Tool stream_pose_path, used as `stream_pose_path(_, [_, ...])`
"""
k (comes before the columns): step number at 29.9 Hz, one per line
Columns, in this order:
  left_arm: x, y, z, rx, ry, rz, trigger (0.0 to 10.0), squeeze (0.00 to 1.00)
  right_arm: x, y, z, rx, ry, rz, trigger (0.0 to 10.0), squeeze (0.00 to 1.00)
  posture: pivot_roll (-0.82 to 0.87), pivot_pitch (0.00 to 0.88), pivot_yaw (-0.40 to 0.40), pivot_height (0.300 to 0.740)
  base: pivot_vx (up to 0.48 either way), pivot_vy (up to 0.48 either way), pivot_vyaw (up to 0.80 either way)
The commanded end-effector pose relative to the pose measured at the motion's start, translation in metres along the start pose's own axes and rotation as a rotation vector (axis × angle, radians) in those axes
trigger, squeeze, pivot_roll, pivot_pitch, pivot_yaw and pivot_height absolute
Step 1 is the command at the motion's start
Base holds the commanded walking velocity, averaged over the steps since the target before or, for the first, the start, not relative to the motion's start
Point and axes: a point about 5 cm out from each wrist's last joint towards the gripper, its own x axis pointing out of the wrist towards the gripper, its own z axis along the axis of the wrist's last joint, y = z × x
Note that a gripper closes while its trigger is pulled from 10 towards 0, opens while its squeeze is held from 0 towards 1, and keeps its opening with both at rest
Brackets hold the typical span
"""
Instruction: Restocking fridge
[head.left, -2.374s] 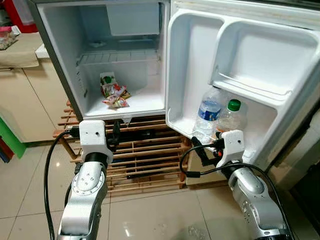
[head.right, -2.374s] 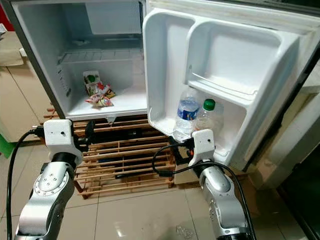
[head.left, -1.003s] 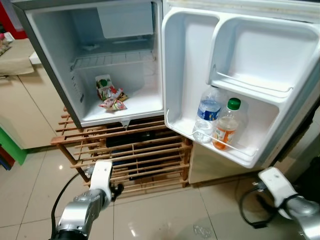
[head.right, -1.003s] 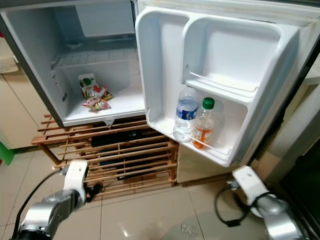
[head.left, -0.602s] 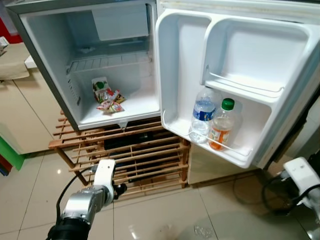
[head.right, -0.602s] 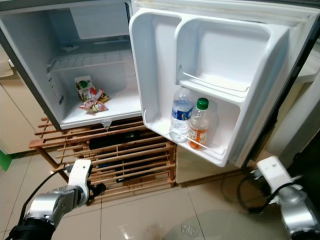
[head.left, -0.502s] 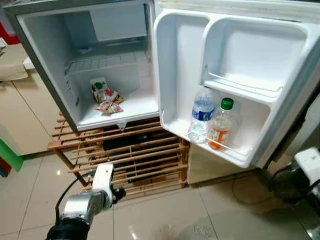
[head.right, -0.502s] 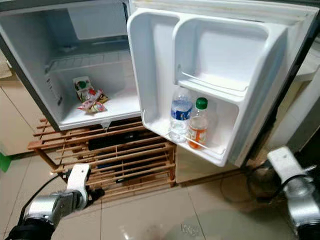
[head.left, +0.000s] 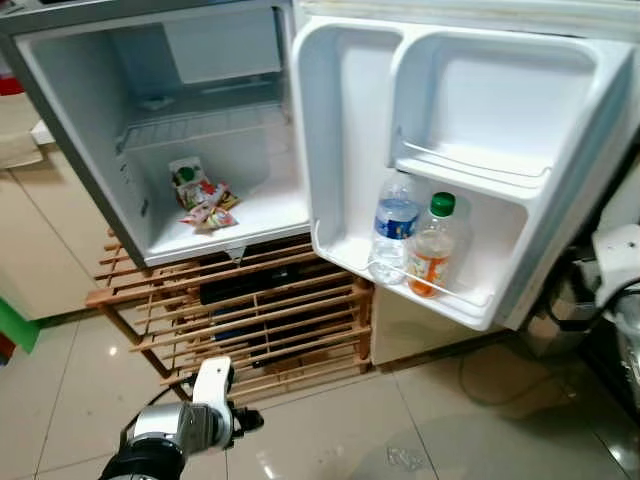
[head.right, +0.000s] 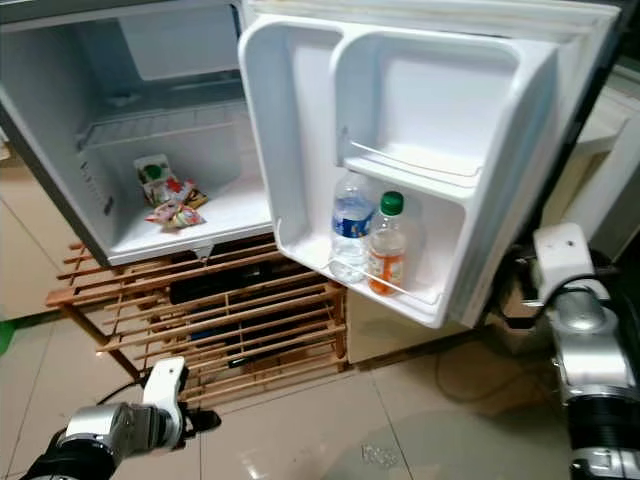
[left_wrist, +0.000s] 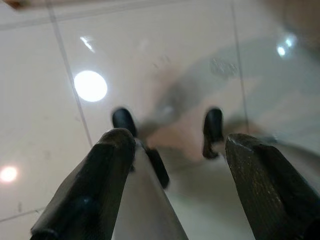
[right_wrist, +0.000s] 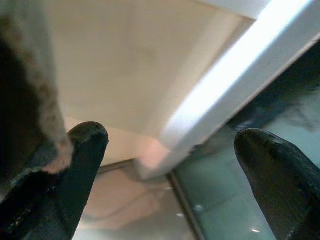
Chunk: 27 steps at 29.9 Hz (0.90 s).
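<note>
Lower left: left gripper (left_wrist: 170, 145) low over the floor tiles, fingers spread, empty. Upper left: fridge (head.left: 60, 120) open, snack packets (head.left: 203, 200) on its floor. Centre: door shelf (head.left: 470, 300) holds water bottle (head.left: 393, 235) and orange drink bottle (head.left: 430, 258). Right edge: right gripper (right_wrist: 170, 145) spread, empty. Stocking looks partly done; upper shelves bare.

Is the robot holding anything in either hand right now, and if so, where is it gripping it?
Nothing is held. The left hand is open over the tiled floor, and the right hand is open beside the fridge door's lower corner.
</note>
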Motion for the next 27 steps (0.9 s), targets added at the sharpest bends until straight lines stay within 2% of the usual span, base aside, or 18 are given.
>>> stream_pose_path(1, [-0.006,0.012,0.011,0.034,-0.035,-0.007,10.0,0.0,-0.001,0.022,0.037,0.039,-0.133,0.126,10.0,0.0,-0.2,0.0,0.112,0.74,0.0,0.0,0.0])
stream_pose_path(5, [-0.024,0.045,0.033,0.101,-0.121,0.102,10.0,0.0,-0.004,0.05,0.051,0.058,-0.193,0.264,10.0,0.0,-0.19,0.0,0.117,0.74,0.0,0.0,0.0])
stream_pose_path(8, [-0.03,0.054,0.043,0.149,-0.183,0.161,10.0,0.0,-0.004,0.061,0.058,0.089,-0.219,0.3,10.0,0.0,-0.19,0.0,0.126,0.74,0.0,0.0,0.0])
stream_pose_path(11, [-0.024,0.055,0.031,0.233,-0.157,0.183,10.0,0.0,-0.006,0.075,0.067,0.108,-0.246,0.351,10.0,0.0,-0.2,0.0,0.137,0.74,0.0,0.0,0.0])
stream_pose_path(14, [-0.014,0.06,0.004,0.358,-0.075,0.24,10.0,0.0,-0.011,0.092,0.078,0.124,-0.278,0.407,10.0,0.0,-0.2,0.0,0.141,0.74,0.0,0.0,0.0])
stream_pose_path(15, [-0.012,0.062,-0.002,0.368,-0.06,0.26,10.0,0.0,-0.012,0.097,0.081,0.127,-0.286,0.424,10.0,0.0,-0.2,0.0,0.14,0.74,0.0,0.0,0.0])
stream_pose_path(17, [-0.011,0.063,-0.007,0.377,-0.054,0.278,10.0,0.0,-0.013,0.101,0.084,0.131,-0.293,0.434,10.0,0.0,-0.2,0.0,0.14,0.74,0.0,0.0,0.0])
stream_pose_path(19, [-0.01,0.067,-0.012,0.422,-0.06,0.336,10.0,0.0,-0.015,0.108,0.091,0.14,-0.312,0.459,10.0,0.0,-0.2,0.0,0.137,0.74,0.0,0.0,0.0])
stream_pose_path(20, [-0.01,0.069,-0.013,0.487,-0.066,0.374,10.0,0.0,-0.017,0.113,0.096,0.144,-0.328,0.479,10.0,0.0,-0.2,0.0,0.135,0.74,0.0,0.0,0.0])
stream_pose_path(24, [-0.01,0.072,-0.017,0.499,-0.13,0.436,10.0,0.0,-0.026,0.132,0.112,0.154,-0.379,0.562,10.0,0.0,-0.2,0.0,0.131,0.74,0.0,0.0,0.0])
stream_pose_path(25, [-0.01,0.073,-0.02,0.466,-0.166,0.454,10.0,0.0,-0.031,0.142,0.121,0.167,-0.404,0.605,10.0,0.0,-0.2,0.0,0.128,0.74,0.0,0.0,0.0])
stream_pose_path(27, [-0.009,0.072,-0.023,0.426,-0.192,0.467,10.0,0.0,-0.035,0.148,0.128,0.183,-0.42,0.636,10.0,0.0,-0.2,0.0,0.126,0.74,0.0,0.0,0.0])
